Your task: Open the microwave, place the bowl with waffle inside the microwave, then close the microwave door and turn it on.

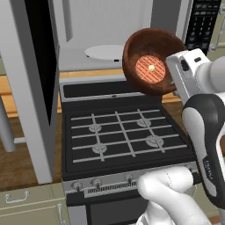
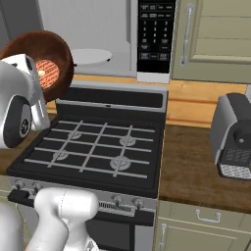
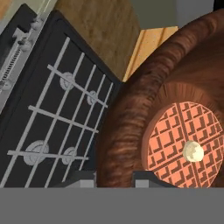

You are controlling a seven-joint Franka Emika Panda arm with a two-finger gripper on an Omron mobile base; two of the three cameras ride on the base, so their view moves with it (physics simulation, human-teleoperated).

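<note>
The microwave (image 1: 110, 26) stands open above the back of the stove, its white turntable (image 1: 105, 52) bare. The microwave door (image 1: 39, 74) is swung wide to the left, and the black keypad (image 2: 156, 37) sits on the right. In the air in front of the cavity is the brown bowl (image 1: 145, 48), tipped so that its mouth faces the base cameras. The round orange waffle (image 1: 150, 69) with a pale dab on it lies against the bowl's bottom (image 3: 183, 144). My gripper (image 3: 113, 181) is shut on the bowl's rim (image 2: 41, 54), its fingers on either side of the wall.
Below the bowl lies a black gas stove (image 1: 125, 136) with grey grates and front knobs. A grey appliance (image 2: 235, 137) stands on the wooden counter to the right. Beige cabinets (image 2: 215, 39) flank the microwave, and the open door juts out over the left counter.
</note>
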